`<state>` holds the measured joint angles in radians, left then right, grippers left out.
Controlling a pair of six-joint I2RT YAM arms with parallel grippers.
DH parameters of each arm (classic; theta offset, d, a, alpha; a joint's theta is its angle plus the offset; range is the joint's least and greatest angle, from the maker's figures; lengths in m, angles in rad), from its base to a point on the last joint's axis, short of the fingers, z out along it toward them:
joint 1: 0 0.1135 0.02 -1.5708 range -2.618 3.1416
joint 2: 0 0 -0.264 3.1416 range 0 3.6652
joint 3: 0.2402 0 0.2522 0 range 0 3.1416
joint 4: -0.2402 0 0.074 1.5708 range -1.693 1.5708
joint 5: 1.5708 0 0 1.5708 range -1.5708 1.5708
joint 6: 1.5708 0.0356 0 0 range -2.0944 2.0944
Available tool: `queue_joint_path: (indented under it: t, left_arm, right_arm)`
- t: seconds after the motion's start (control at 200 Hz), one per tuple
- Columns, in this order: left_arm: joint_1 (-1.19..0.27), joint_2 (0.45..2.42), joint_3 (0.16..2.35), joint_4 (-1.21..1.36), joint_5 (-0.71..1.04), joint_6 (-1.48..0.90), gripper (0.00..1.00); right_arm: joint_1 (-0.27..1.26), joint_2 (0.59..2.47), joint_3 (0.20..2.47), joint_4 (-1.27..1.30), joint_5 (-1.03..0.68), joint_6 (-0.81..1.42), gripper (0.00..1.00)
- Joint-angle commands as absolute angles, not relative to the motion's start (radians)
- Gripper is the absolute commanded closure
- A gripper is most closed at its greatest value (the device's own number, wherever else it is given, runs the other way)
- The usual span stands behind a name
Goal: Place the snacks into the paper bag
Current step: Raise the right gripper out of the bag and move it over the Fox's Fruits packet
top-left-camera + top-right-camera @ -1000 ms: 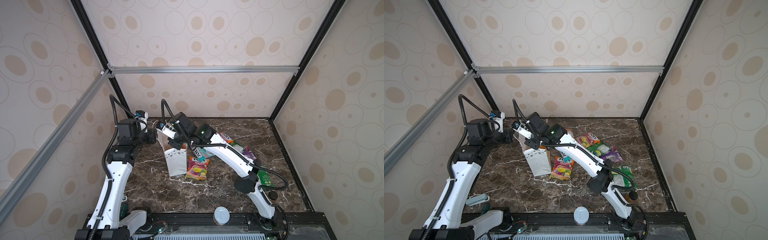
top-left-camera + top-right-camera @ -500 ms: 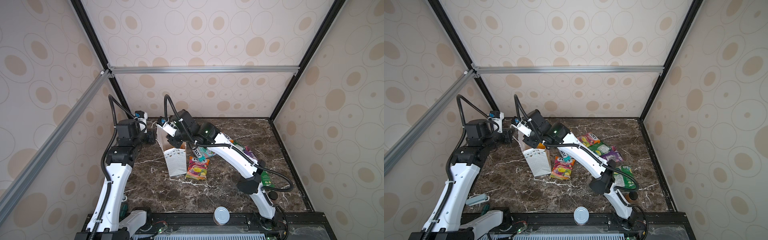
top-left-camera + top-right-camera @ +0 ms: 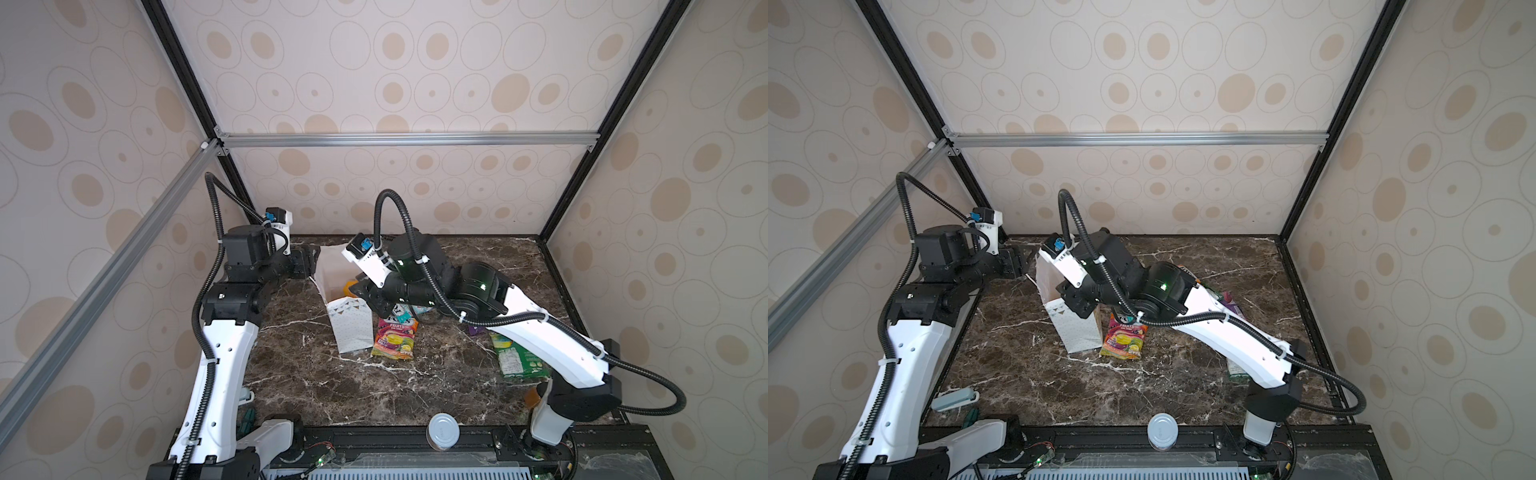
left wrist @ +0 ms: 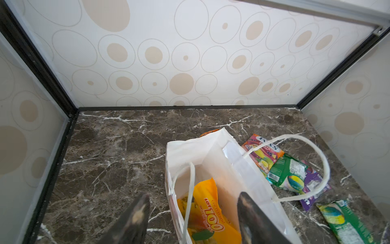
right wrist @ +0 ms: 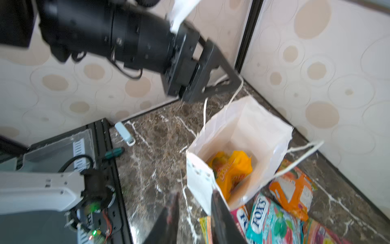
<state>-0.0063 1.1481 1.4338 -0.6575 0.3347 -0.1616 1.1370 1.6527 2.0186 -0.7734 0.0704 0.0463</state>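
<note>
The bag (image 3: 350, 328) (image 3: 1077, 332) stands at the back left of the surface (image 3: 332, 395). Its long axis is roughly vertical and its mouth faces up. It is white paper with a band of small triangles under the creased rim, fine dots below that, and white cord handles (image 4: 325, 169).

The left gripper (image 3: 309, 264) (image 4: 194, 195) hovers at the bag's left rim with its jaws wide apart. In the left wrist view one finger is outside the wall and the other is over the mouth, with a cord loop loose between them. The right gripper (image 5: 195, 192) is at the near wall with a clear gap between its jaws. The bag's corner lies in that gap, but contact cannot be told.

Only the wrist views look inside the bag, where an orange packet (image 4: 209, 211) (image 5: 232, 169) marked "100" lies. A top view shows just a sliver of it (image 3: 351, 286).

A pink packet (image 3: 392, 340) (image 3: 1125, 340) lies flat just beside the bag's foot, its long axis pointing front to back. The right wrist view adds a teal packet (image 5: 272, 224). The left wrist view shows an overlapping green packet (image 4: 289, 173) and purple packet (image 4: 314, 186) that the right arm largely hides in the top views.
</note>
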Motion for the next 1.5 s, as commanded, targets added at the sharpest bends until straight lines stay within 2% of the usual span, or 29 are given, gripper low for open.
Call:
queue_joint_path:
  t: [0.0,0.095,0.235,0.345,0.38,0.54,0.75,0.945,1.16,1.495]
  left_arm:
    - [0.0,1.17,1.511,-0.724,0.34,-0.153,0.4]
    - [-0.001,1.184,1.542,-0.759,0.349,-0.166,0.4]
    - [-0.002,1.177,1.538,-0.773,0.376,-0.161,0.42]
    - [-0.002,1.145,1.491,-0.746,0.371,-0.148,0.43]
    - [-0.002,1.139,1.478,-0.743,0.371,-0.146,0.43]
    - [-0.002,1.12,1.457,-0.736,0.348,-0.132,0.42]
    - [-0.003,1.127,1.475,-0.741,0.338,-0.125,0.43]
    - [-0.006,1.13,1.458,-0.734,0.326,-0.12,0.46]
    - [-0.011,1.123,1.457,-0.729,0.321,-0.12,0.47]
    - [-0.031,1.112,1.435,-0.722,0.306,-0.11,0.48]
  right_arm:
    - [1.138,1.513,1.806,-0.671,0.113,0.154,0.68]
    - [1.14,1.383,1.609,-0.588,0.156,0.195,0.65]
    - [1.14,1.265,1.446,-0.612,0.263,0.27,0.62]
    - [1.137,1.196,1.337,-0.646,0.344,0.348,0.49]
    - [1.133,1.184,1.313,-0.664,0.358,0.37,0.48]
    - [1.106,1.15,1.227,-0.69,0.354,0.449,0.44]
    - [1.017,1.062,1.032,-0.543,0.28,0.567,0.41]
    - [0.994,1.067,0.952,-0.528,0.223,0.607,0.39]
    - [0.98,1.098,0.885,-0.511,0.123,0.616,0.3]
    - [0.977,1.211,0.822,-0.428,0.051,0.645,0.3]
